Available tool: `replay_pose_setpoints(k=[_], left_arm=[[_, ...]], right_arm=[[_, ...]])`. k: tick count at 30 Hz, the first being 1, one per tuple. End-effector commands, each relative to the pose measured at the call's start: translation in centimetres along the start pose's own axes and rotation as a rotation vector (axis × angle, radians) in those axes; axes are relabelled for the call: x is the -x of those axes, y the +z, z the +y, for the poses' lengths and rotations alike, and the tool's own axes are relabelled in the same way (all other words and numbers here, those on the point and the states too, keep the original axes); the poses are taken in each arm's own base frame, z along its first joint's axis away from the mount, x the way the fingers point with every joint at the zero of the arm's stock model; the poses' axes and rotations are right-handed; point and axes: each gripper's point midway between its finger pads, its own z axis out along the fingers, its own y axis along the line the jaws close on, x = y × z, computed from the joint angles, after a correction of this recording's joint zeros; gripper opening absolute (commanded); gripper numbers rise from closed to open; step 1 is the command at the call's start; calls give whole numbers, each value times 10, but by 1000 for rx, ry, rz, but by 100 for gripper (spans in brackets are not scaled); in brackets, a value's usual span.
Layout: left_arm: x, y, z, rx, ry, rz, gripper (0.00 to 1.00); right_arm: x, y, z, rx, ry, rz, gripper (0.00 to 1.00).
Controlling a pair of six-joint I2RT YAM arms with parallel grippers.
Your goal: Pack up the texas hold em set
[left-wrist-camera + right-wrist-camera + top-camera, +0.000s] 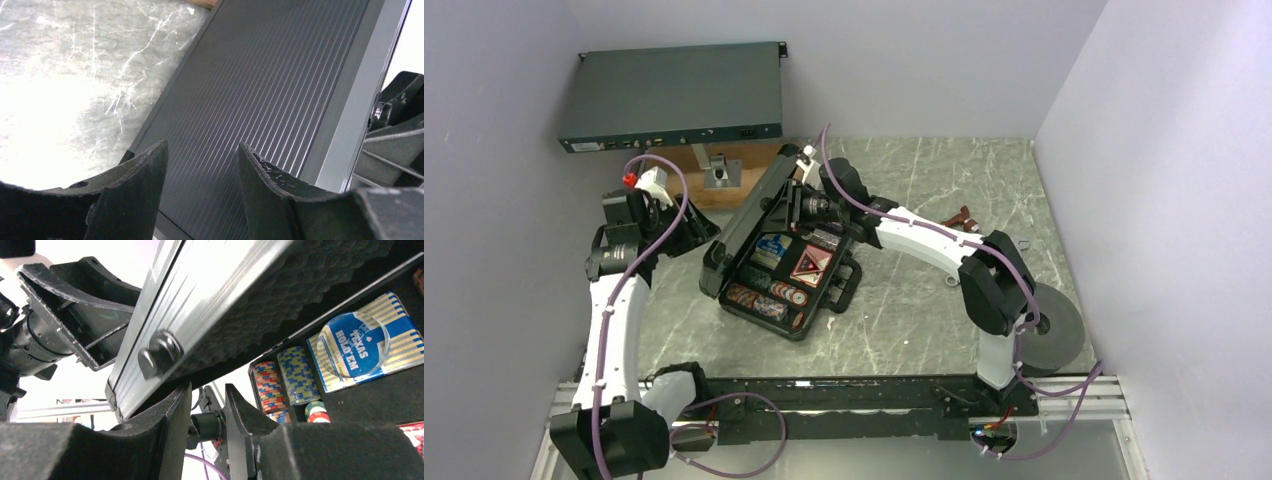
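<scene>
Two arms reach from the near edge toward a black case [796,330] lying open mid-worktop [924,310]. Chip rolls [764,298] fill its nearest slots, with a red card box [811,265] and a blue-and-yellow card box [771,245] behind. The foam-lined lid [749,215] stands tilted over them. The right gripper [207,390] sits under the lid's rim, fingers narrowly parted and holding nothing. The left gripper [202,150], spread wide and empty, faces the lid's ribbed back. A grey rack unit [674,95] lies farthest.

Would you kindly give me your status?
Left gripper open behind ribbed lid; right gripper open under its edge. Black plastic case half open, striped chips inside. Right gripper in lid's path.
</scene>
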Motion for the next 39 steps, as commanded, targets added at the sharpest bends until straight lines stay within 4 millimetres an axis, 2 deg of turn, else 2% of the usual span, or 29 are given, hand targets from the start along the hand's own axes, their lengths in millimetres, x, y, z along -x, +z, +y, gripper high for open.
replay_pose_setpoints(k=[1, 7, 19, 23, 29, 35, 39], left_arm=[[-4, -2, -9, -41, 34, -3, 60], [-17, -3, -12, -63, 49, 15, 60], [-53, 7, -13, -86, 75, 88, 61], [-60, 10, -14, -92, 85, 93, 66], [-67, 13, -15, -94, 91, 113, 66], [-73, 15, -15, -94, 93, 121, 66], [-74, 15, -16, -93, 101, 123, 66]], right_arm=[[2, -10, 15, 33, -15, -17, 34], [-5, -28, 14, 13, -11, -38, 34], [-30, -68, -7, -99, 10, -65, 33], [-38, -77, -16, -135, 11, -68, 33], [-50, -96, -37, -250, 22, -70, 32], [-51, -124, -52, -364, -4, -129, 32], [-45, -144, -61, -459, -49, -181, 33]])
